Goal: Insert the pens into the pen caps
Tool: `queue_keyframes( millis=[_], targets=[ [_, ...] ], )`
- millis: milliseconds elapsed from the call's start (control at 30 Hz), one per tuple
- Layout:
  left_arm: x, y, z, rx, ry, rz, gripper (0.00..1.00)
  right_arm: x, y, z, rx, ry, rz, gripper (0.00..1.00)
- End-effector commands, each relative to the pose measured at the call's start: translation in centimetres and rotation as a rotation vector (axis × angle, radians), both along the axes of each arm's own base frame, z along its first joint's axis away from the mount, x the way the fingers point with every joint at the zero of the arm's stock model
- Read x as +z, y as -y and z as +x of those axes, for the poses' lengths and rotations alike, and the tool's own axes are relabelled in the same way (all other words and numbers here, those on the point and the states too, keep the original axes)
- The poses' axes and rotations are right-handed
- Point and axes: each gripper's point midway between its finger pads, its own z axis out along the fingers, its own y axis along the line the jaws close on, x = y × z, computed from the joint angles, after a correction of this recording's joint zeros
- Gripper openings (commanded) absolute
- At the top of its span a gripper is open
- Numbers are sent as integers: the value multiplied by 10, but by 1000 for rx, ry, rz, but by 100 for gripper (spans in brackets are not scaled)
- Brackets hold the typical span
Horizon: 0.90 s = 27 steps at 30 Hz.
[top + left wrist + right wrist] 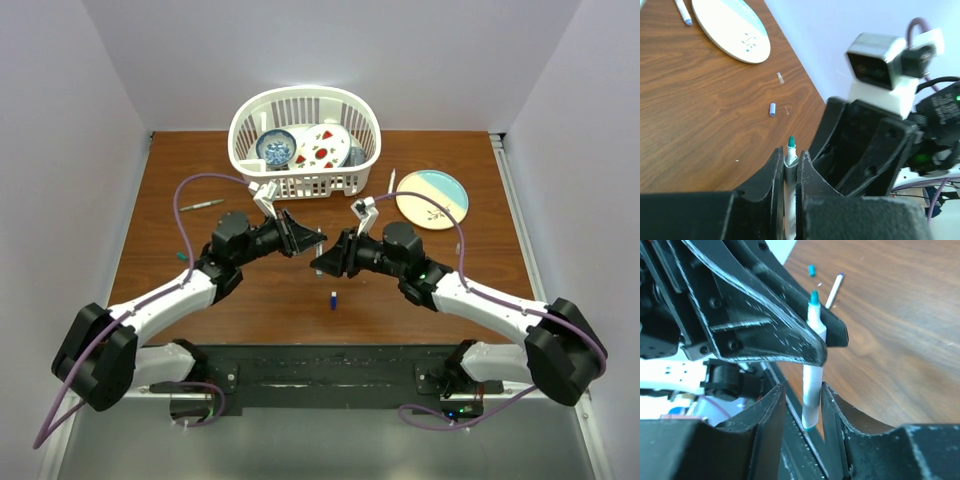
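My left gripper (pixel 790 156) is shut on a white pen (pixel 790 148) whose teal tip sticks out past the fingertips. In the right wrist view that pen (pixel 812 370) hangs from the left fingers (pixel 765 335), and its tail end lies between the jaws of my right gripper (pixel 803 390). Those jaws stand open, wider than the barrel. Both grippers (pixel 318 240) (pixel 320 262) meet above the table's middle. A blue cap (pixel 333 299) stands on the table below them and shows in the left wrist view (pixel 772 109). A green cap (pixel 812 270) lies far left.
A white basket (pixel 250 160) with dishes stands at the back. A yellow and blue plate (pixel 432 198) lies back right, with a white pen (pixel 393 181) beside it. A thin grey pen (pixel 200 205) lies back left. A small beige bit (pixel 780 78) lies near the blue cap.
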Motion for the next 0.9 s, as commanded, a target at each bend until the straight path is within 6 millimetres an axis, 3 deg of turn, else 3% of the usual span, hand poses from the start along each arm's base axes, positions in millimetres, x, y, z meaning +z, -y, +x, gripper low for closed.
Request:
queue_keyframes(
  millis=[0, 100, 200, 233, 267, 300, 333, 367, 400, 433, 533, 567, 600, 700, 767, 800, 867],
  targets=[
    [46, 0, -6, -23, 99, -100, 0, 14, -10, -16, 88, 15, 94, 39],
    [52, 0, -8, -23, 102, -119, 0, 12, -10, -18, 98, 13, 98, 40],
    [55, -1, -9, -27, 105, -127, 0, 14, -10, -21, 108, 21, 120, 7],
    [55, 0, -9, -27, 101, -127, 0, 17, -10, -21, 108, 33, 136, 0],
    [55, -2, -7, -13, 98, -125, 4, 19, -9, -21, 106, 36, 145, 0],
    [49, -3, -6, 0, 69, -107, 34, 20, -8, -22, 103, 38, 152, 0],
    [45, -5, -4, 19, 51, -94, 52, 19, -7, -22, 95, 39, 150, 0],
    [44, -10, 2, 68, 42, -83, 65, 18, -5, -19, 74, 36, 143, 0],
    [33, -14, 4, 99, -4, -44, 87, 20, -3, -18, 61, 41, 141, 0],
    [29, -18, 8, 134, -21, -25, 92, 12, 0, -17, 43, 21, 112, 0],
    [2, -47, 26, 340, -131, 108, 93, 3, 7, -11, -8, 21, 57, 0],
    [-7, -71, 43, 513, -177, 143, 90, 2, 10, -9, -23, 35, 45, 0],
    [-27, -91, 41, 604, -270, 233, 82, -1, 12, -9, -33, 38, 37, 0],
    [-54, -159, 50, 938, -416, 295, 69, -2, 20, -8, -63, 53, 22, 0],
    [-63, -186, 55, 1030, -463, 294, 69, -2, 23, -10, -61, 64, 4, 0],
    [-70, -213, 58, 1109, -507, 297, 69, 0, 23, -10, -57, 75, -1, 0],
    [-84, -239, 61, 1203, -573, 293, 69, -3, 26, -11, -53, 84, -36, 0]
  ],
)
